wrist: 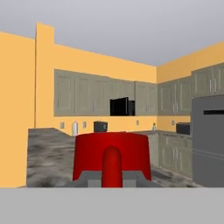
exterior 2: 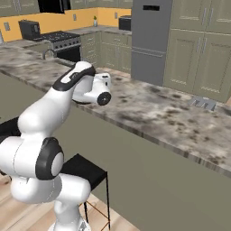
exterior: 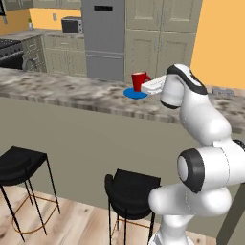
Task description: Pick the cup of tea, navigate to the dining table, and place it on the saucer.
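Fingers [wrist: 112, 181] clenched on cup of tea [exterior: 139, 81], set over saucer [exterior: 135, 94] on surface [exterior: 72, 91]; release left, judging so.

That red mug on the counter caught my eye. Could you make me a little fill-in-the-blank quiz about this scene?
1. The red mug sits over a flat round saucer coloured ____.
2. The gripper is shut on the mug's ____.
3. Under the marble counter stand two black ____.
4. In the hand view, the mug's handle points ____ the camera.

Missing words: blue; handle; stools; toward
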Robot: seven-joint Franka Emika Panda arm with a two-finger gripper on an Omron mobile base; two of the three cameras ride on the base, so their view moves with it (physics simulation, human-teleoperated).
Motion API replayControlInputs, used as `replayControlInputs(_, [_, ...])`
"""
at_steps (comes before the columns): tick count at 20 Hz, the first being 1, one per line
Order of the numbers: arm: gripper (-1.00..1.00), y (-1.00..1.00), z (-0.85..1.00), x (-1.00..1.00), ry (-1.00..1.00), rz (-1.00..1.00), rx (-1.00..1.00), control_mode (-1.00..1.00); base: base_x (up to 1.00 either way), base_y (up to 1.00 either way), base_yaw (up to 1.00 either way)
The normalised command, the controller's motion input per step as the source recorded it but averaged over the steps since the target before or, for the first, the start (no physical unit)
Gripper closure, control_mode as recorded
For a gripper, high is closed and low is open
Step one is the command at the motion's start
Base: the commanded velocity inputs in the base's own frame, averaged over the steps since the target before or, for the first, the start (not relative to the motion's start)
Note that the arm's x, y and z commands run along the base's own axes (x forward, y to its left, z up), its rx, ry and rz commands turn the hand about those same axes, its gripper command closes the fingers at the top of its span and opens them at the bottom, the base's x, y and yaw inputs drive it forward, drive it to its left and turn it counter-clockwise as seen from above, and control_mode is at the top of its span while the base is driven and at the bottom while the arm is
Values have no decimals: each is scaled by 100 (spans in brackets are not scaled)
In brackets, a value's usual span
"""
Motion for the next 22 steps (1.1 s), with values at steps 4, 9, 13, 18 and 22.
replayControlInputs(4, [100, -24, 0, 0, 5, 12, -1, -100, 0, 0, 0])
replayControlInputs(9, [100, -1, -8, 1, 10, 15, 0, -100, 0, 0, 0])
replayControlInputs(13, [100, 0, -18, 17, 1, 15, 5, -100, 0, 0, 0])
replayControlInputs(18, [100, 0, -2, 23, 0, 8, 18, -100, 0, 0, 0])
replayControlInputs(22, [100, 0, -4, 22, 0, 0, 14, -100, 0, 0, 0])
